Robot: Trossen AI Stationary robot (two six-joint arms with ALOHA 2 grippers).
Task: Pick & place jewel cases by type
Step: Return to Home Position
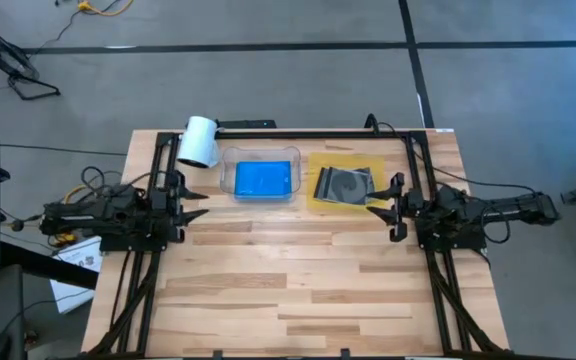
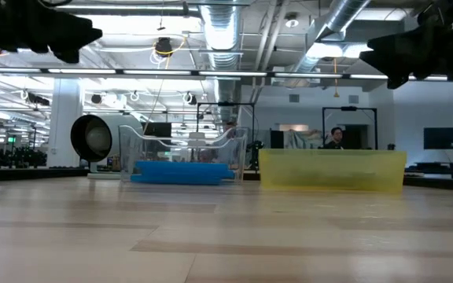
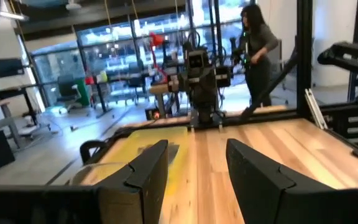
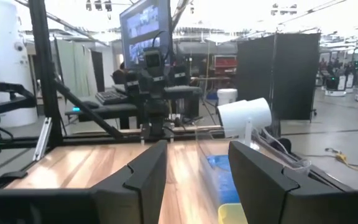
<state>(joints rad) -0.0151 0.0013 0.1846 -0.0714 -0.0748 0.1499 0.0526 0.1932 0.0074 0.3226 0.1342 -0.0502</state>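
Blue jewel cases (image 1: 261, 179) lie stacked inside the clear plastic tray (image 1: 227, 176) at the table's far middle; they also show in the low view (image 2: 181, 171). Grey-clear jewel cases with dark discs (image 1: 343, 184) lie in the walled yellow tray (image 1: 318, 199) to the right of it. My left gripper (image 1: 196, 203) is open at the table's left side, raised above the wood, pointing level toward the right. My right gripper (image 1: 380, 200) is open at the right side, pointing level toward the left, just near of the yellow tray's right end. Neither holds anything.
A white cylinder (image 1: 199, 141) lies at the far left corner beside the clear tray. A black frame rail (image 1: 318, 133) runs along the far edge. The bare wooden tabletop (image 1: 298, 280) stretches from the trays to the near edge. A person (image 3: 258, 43) stands beyond the table.
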